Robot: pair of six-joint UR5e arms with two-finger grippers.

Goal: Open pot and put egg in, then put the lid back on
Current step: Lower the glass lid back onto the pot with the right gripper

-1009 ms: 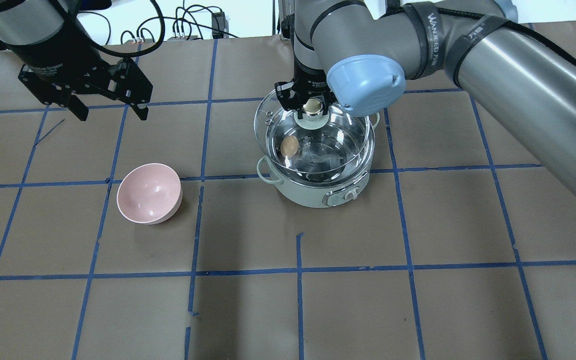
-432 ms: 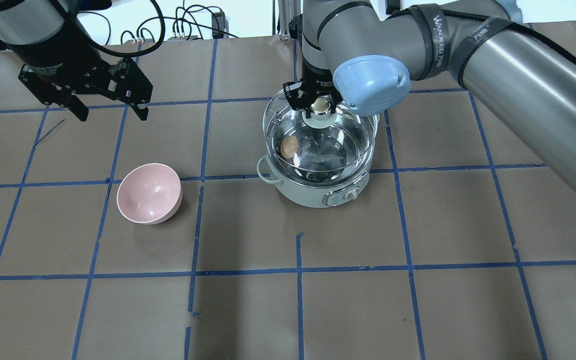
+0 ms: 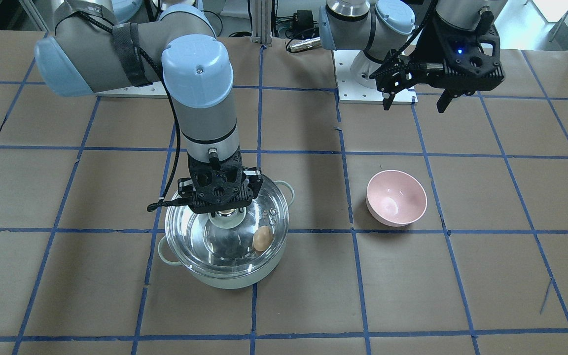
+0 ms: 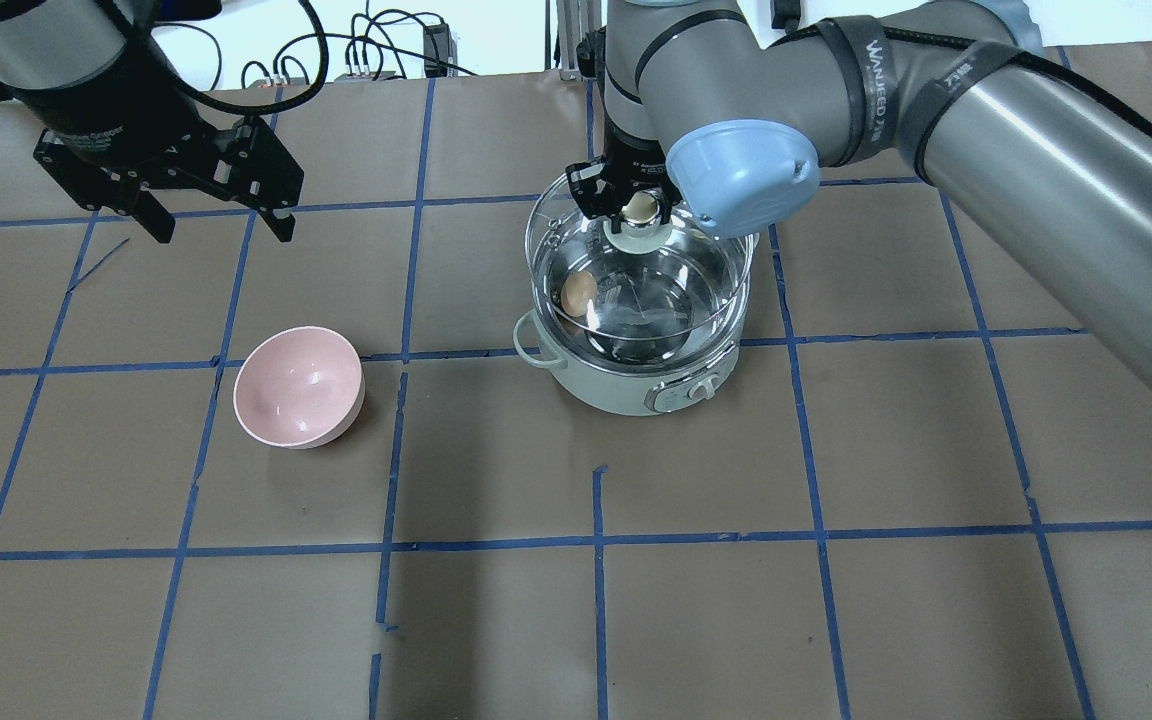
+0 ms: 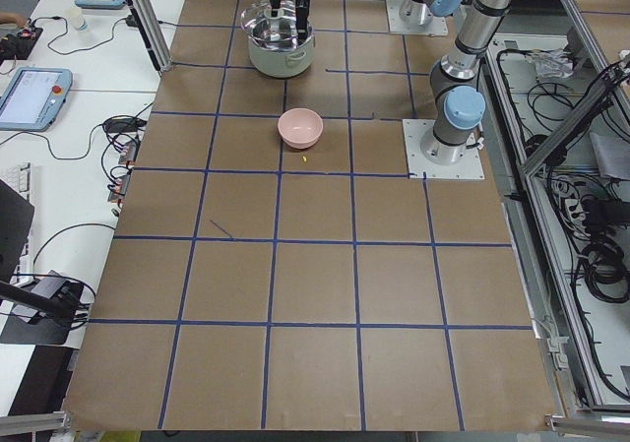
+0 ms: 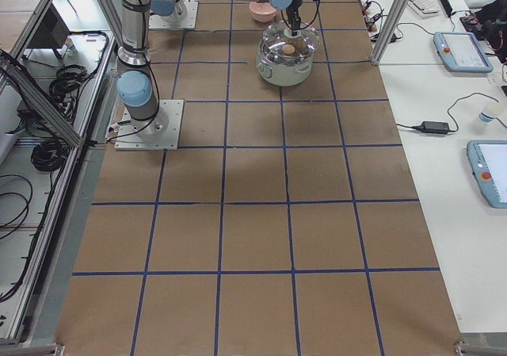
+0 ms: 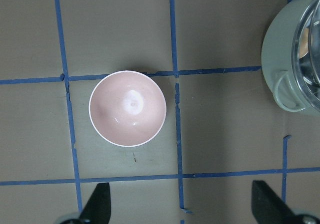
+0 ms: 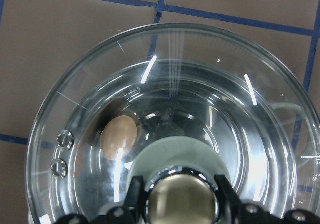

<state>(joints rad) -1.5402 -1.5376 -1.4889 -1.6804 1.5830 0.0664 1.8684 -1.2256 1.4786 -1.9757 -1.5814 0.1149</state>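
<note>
Right wrist-mounted: right pincer (image 8: 181, 206) grasping lid (image 8: 200, 84), egg (image 8: 119, 136) beneath; overhead shows left pincer (image 4: 224, 232) spread.

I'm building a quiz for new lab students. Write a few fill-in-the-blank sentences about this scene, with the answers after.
1. The egg lies inside the mint-green ____.
2. The right gripper is shut on the lid's ____.
3. The left gripper hangs open and holds ____.
4. The ____ bowl stands empty, apart from the pot.

Missing words: pot; knob; nothing; pink.
</note>
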